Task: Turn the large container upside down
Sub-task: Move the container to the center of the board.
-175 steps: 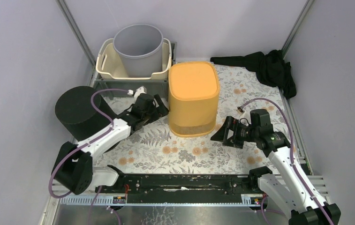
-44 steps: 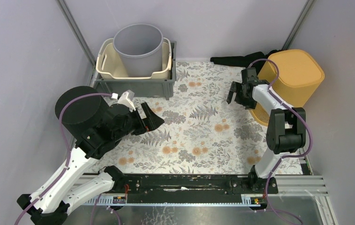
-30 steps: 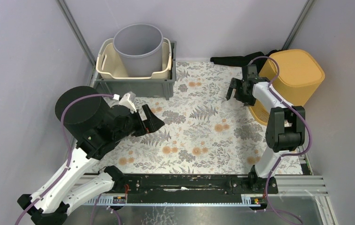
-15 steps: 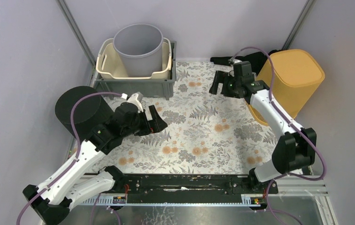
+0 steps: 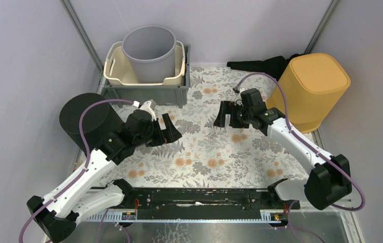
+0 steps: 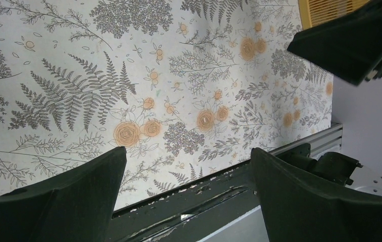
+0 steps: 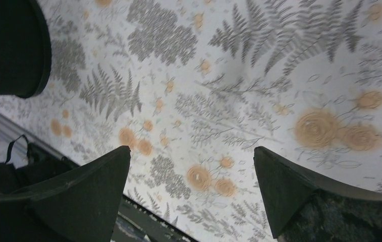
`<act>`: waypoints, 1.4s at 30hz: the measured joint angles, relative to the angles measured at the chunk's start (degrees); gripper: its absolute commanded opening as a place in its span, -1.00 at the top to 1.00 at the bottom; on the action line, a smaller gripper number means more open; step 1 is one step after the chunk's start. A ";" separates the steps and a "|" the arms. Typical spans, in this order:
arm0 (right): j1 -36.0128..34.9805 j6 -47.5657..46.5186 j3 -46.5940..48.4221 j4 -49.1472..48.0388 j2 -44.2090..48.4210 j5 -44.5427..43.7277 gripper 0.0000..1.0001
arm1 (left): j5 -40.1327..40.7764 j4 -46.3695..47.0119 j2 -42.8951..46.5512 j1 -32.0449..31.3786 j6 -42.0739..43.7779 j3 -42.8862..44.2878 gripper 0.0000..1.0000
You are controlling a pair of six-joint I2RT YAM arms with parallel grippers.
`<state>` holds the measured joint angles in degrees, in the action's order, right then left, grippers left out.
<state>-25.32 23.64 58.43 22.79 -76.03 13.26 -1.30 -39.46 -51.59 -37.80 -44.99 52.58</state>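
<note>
The large orange container [image 5: 313, 88] sits at the right edge of the floral table, closed face up and leaning a little against the right wall. Its slatted rim [image 6: 330, 6] peeks into the top of the left wrist view. My right gripper [image 5: 223, 116] hangs open over the middle of the table, well to the left of the container and touching nothing. In its wrist view the right gripper [image 7: 191, 154] has only floral cloth between its fingers. My left gripper [image 5: 171, 130] is also open and empty, over the left middle of the table; along the bottom of its wrist view runs the table's front edge.
A black cylinder [image 5: 85, 119] stands at the left edge behind my left arm. At the back left a grey bucket [image 5: 150, 53] sits in a cream basket [image 5: 112, 68] inside a grey crate [image 5: 143, 93]. A black cloth [image 5: 260, 65] lies at the back right. The black rail [image 5: 194, 197] runs along the front.
The container, earlier in the middle, is now at the right wall. My right gripper has drawn away from it toward the table's middle. My left gripper shifted slightly right.
</note>
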 measured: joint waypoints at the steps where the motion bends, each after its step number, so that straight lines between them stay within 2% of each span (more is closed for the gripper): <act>1: -0.76 0.26 -0.55 -0.02 0.72 0.37 -0.99 | 0.00 0.00 0.15 0.00 -0.31 0.00 -1.00; 10: -2.95 2.21 -6.73 0.74 9.75 4.15 -0.99 | 0.63 0.50 4.83 0.00 -2.78 -3.04 -1.00; 18: -3.15 3.08 -8.00 4.04 12.44 6.29 -0.99 | 2.78 -0.22 6.38 0.00 -4.02 -4.15 -1.00; 22: -3.15 3.67 -6.71 7.32 14.12 6.95 -0.99 | 4.35 -1.79 6.32 0.00 -3.61 0.55 -1.00; 26: -3.17 4.59 -4.46 9.73 16.85 7.23 -0.99 | 5.44 -3.23 3.63 0.00 -1.51 9.92 -1.00; 29: -3.19 5.14 0.07 12.57 17.00 7.13 -0.99 | 6.71 -4.55 1.68 0.00 0.22 15.74 -1.00; 32: -3.19 5.55 8.39 14.99 13.99 6.80 -1.00 | 7.85 -5.79 1.36 0.00 1.31 18.38 -1.00; 37: -3.19 6.47 28.00 15.41 3.26 6.27 -1.00 | 8.68 -8.02 1.51 0.00 2.08 18.45 -1.00; 42: -3.19 9.55 44.98 13.49 -9.79 5.75 -0.99 | 9.20 -8.13 1.51 0.00 2.08 14.97 -1.00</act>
<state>-28.51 33.19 103.42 36.27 -85.82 19.00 7.90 -47.59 -50.09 -37.80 -42.92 67.55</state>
